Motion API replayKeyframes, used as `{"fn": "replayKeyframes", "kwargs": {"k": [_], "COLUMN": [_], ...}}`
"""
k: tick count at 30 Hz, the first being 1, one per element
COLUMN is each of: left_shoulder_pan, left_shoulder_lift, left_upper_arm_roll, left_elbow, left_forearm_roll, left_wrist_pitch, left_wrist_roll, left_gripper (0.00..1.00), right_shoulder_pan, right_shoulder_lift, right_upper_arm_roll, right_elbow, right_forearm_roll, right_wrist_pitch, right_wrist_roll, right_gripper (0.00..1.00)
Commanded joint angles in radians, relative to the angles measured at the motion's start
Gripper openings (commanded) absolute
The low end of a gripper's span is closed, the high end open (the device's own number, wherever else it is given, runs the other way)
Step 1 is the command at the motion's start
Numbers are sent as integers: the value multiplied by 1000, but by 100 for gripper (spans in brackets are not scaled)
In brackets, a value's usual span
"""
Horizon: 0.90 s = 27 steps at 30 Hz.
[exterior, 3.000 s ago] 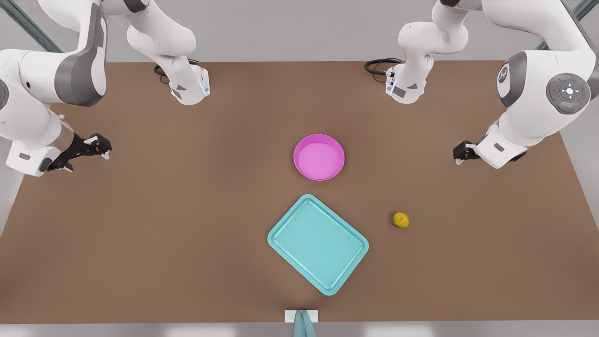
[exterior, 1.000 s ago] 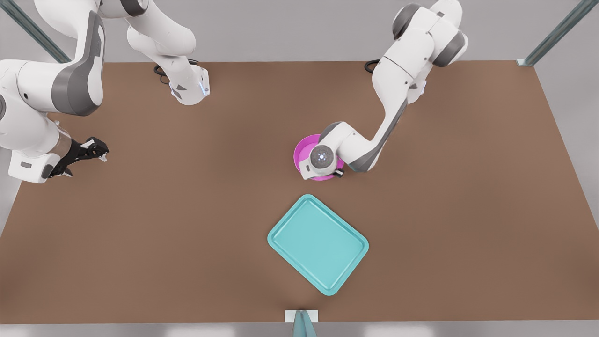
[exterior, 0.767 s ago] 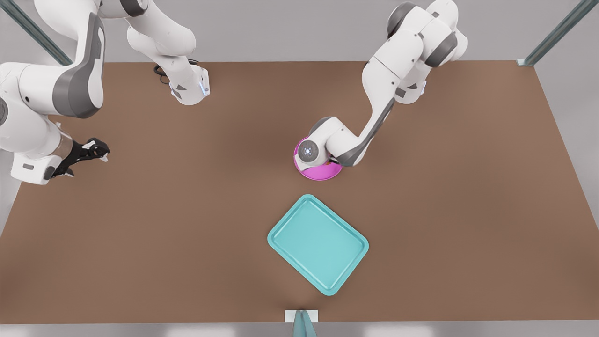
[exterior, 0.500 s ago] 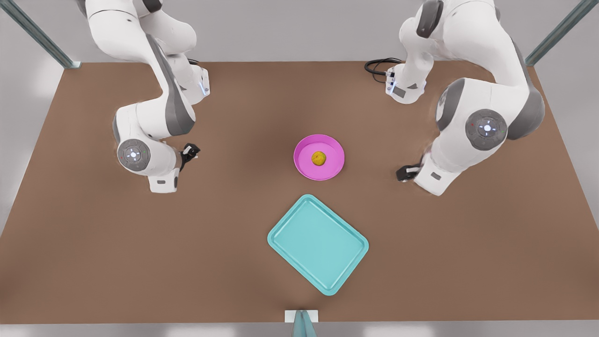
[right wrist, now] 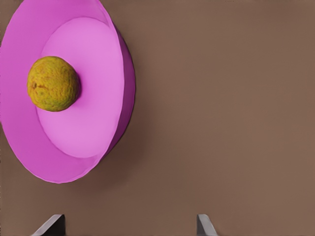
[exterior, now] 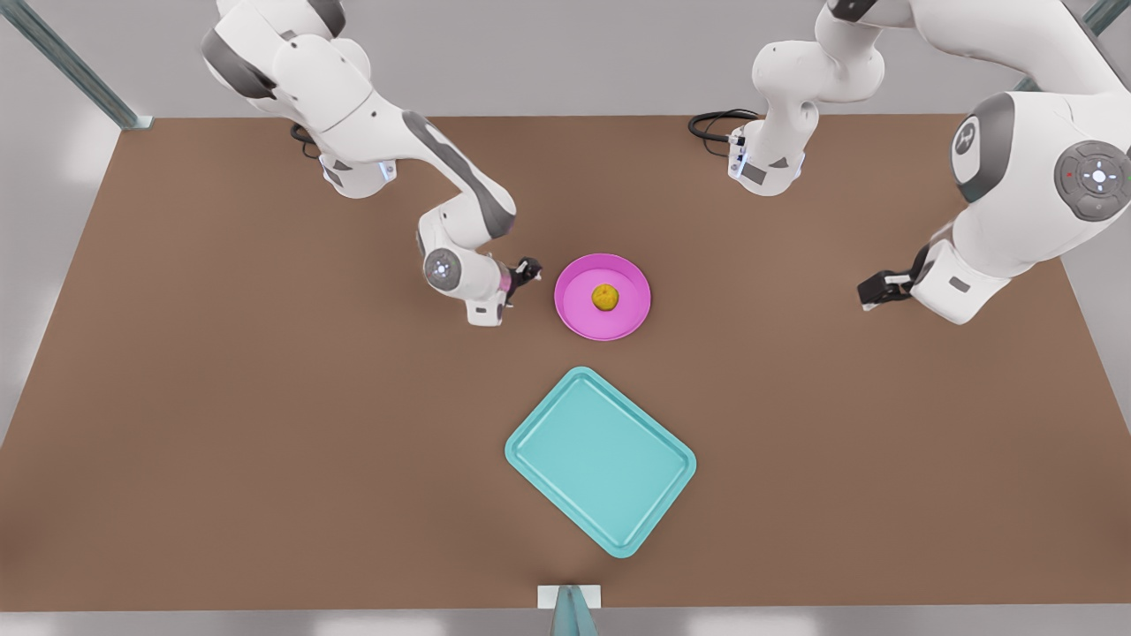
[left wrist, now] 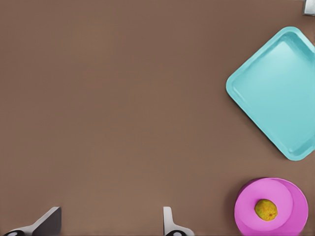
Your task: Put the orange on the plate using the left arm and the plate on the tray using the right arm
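The orange [exterior: 604,297] rests in the middle of the pink plate [exterior: 579,314], which stands on the table behind the teal tray [exterior: 601,459]. My right gripper [exterior: 527,270] is low, just off the plate's rim on the front view's left, open and holding nothing. Its wrist view has the plate [right wrist: 93,113] and orange [right wrist: 53,83] close ahead of the spread fingertips [right wrist: 204,223]. My left gripper [exterior: 871,291] waits open far off on the front view's right. Its wrist view takes in the tray [left wrist: 275,88], plate [left wrist: 295,201] and orange [left wrist: 266,210].
Both arm bases [exterior: 358,168] [exterior: 764,168] and a black cable [exterior: 716,119] sit at the table's back edge. A small white and grey fixture [exterior: 570,601] stands at the front edge. Bare brown tabletop [exterior: 265,442] lies on either side of the tray.
The orange left the table and now lies on the plate. My left arm has pulled back to the front view's right. My right gripper has swung in beside the plate.
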Motion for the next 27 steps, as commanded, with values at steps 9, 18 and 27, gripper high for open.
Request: {"fn": "replayKeyframes", "kwargs": {"k": [9,18,27], "left_shoulder_pan": [-5,-5,-5], "left_shoulder_lift": [-3,-1,-3], "left_upper_arm_roll": [0,0,2], "left_elbow": [1,1,1], "left_forearm_roll": [-11,-11,-9], "left_wrist_pitch": [-17,-17,-28], "left_wrist_roll": [170,170,170], "left_gripper": [100,100,100], "right_shoulder_pan": [124,142,139], "right_shoulder_lift": [124,149,156], "right_upper_arm_roll": [0,0,-2], "right_elbow": [39,45,46], "right_forearm_roll": [102,102,102], "right_wrist_pitch": [329,352,349], "right_wrist_roll": [260,259,251], "right_gripper": [100,56,31]}}
